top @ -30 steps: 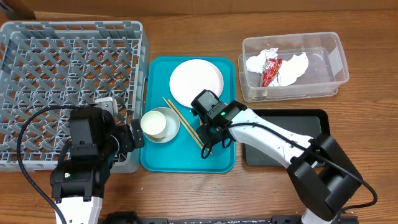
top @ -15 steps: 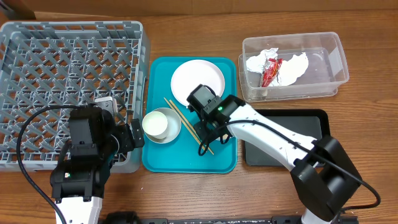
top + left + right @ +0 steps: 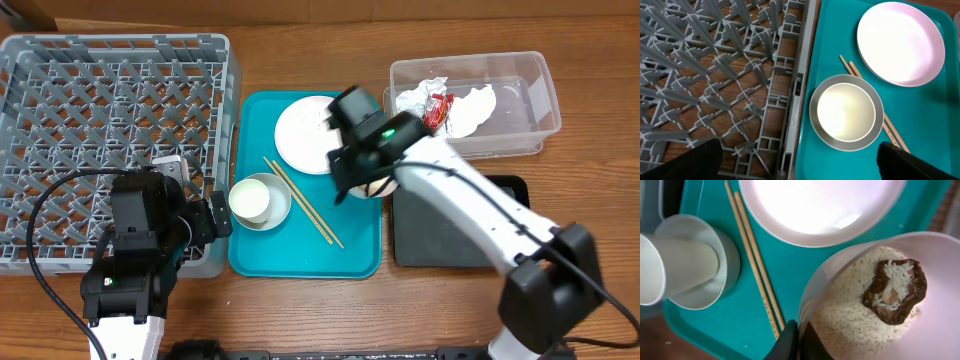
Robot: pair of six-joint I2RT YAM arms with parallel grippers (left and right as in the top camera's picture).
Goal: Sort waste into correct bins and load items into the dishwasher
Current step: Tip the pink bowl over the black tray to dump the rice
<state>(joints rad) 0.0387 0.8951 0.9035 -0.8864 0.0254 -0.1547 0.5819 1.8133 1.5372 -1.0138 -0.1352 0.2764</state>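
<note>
Over teal tray point(image 3: 300, 255), right side: pinkish-white bowl point(image 3: 945, 290), holding rice point(image 3: 840, 320).
Right claw point(image 3: 797, 328): clamped on bowl rim.
Chopsticks point(image 3: 303, 202): long axis far-left to near-right.
Left claw point(image 3: 800, 165): apart, empty.

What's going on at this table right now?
The right gripper pinches the rim of a pinkish-white bowl holding rice and a brown food scrap, at the teal tray's right edge beside the black tray. The left gripper hangs open by the dish rack, which has no dishes yet. A plate, chopsticks and a cup inside a metal bowl lie on the teal tray. The napkin and red wrapper are in the clear tub.
</note>
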